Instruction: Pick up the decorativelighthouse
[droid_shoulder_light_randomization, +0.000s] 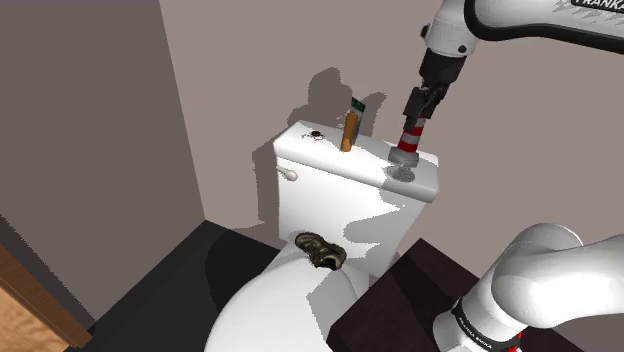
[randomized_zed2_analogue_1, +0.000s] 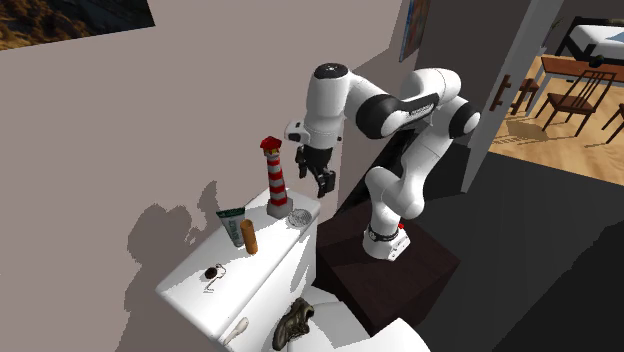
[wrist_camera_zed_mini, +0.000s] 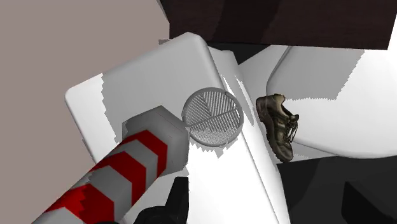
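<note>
The lighthouse (droid_shoulder_light_randomization: 411, 135) (randomized_zed2_analogue_1: 274, 180) is a red-and-white striped tower with a red cap on a grey base. It stands upright on the end of the white toilet tank lid (droid_shoulder_light_randomization: 330, 155) (randomized_zed2_analogue_1: 200, 290) nearest the arm. My black gripper (droid_shoulder_light_randomization: 424, 100) (randomized_zed2_analogue_1: 318, 178) hangs beside it at mid-height, on the arm's side, open and holding nothing. In the wrist view the lighthouse (wrist_camera_zed_mini: 121, 172) lies just off to one side of my gripper (wrist_camera_zed_mini: 175, 207), not between the fingers.
A round mesh disc (droid_shoulder_light_randomization: 400, 172) (wrist_camera_zed_mini: 212, 116) lies by the lighthouse base. On the lid also stand an orange bottle (droid_shoulder_light_randomization: 347, 130), a green tube (droid_shoulder_light_randomization: 357, 108) and a small dark object with thin wire parts. A brown shoe (droid_shoulder_light_randomization: 320, 250) (wrist_camera_zed_mini: 278, 124) rests on the toilet. The wall stands close behind.
</note>
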